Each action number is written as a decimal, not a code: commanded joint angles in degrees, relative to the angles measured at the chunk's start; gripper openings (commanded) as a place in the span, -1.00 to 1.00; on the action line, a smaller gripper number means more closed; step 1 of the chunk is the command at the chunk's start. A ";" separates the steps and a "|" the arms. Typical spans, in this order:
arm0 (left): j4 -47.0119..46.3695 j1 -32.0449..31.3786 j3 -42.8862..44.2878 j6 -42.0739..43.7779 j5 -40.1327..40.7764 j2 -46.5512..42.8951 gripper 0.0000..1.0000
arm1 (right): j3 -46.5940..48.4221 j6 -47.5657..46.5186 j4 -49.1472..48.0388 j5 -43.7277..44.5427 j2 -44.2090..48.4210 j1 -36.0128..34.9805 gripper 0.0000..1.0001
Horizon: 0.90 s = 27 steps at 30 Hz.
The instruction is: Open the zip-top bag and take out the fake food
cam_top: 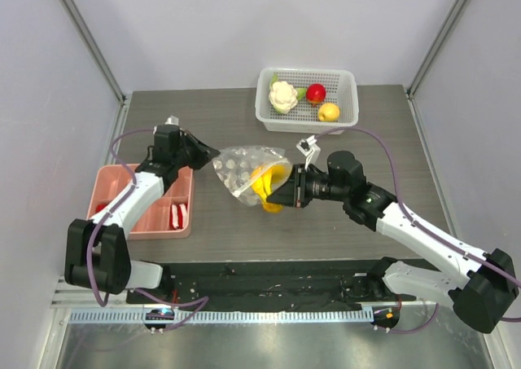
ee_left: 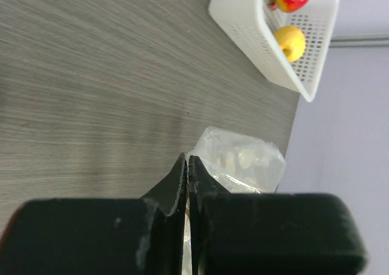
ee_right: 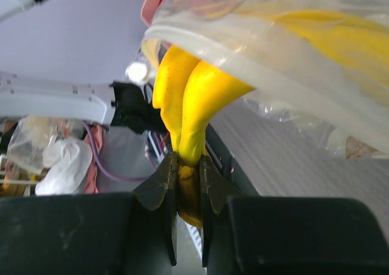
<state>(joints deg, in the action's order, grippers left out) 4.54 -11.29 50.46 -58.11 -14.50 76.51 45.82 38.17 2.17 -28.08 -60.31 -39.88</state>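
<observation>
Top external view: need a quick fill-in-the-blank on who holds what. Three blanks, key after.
1. The banana bunch is clamped by the ____.
2. An edge of the zip-top bag is pinched by the ____.
3. The white basket holds ____ pieces of fake food.
Missing: right gripper; left gripper; three.

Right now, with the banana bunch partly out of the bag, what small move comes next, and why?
Probably draw the right pincer back toward its own side, to pull the banana bunch clear of the zip-top bag. It is shut on the bunch's end, the other end sits inside the bag's mouth, and the left pincer pinches the bag's opposite edge.
</observation>
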 commanded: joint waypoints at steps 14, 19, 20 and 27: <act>8.38 -0.92 5.27 -4.39 8.25 6.99 -1.00 | -2.41 -3.99 -9.02 -25.89 8.20 -0.64 -0.98; 9.26 -4.09 4.04 -2.98 12.13 5.14 -1.00 | 3.47 2.76 -23.14 -28.17 -0.93 -2.13 -0.98; 9.35 -4.09 3.69 -2.89 12.04 4.88 -1.00 | 5.05 3.91 -24.92 -28.52 -2.60 -2.48 -0.98; 11.99 -4.09 2.19 0.98 17.22 -0.21 -1.00 | 25.43 -5.48 -4.74 -4.23 -9.81 1.97 -0.98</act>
<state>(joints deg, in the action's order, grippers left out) 15.22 -15.46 53.65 -60.45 -2.85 81.30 59.77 37.52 -8.34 -47.97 -68.88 -41.95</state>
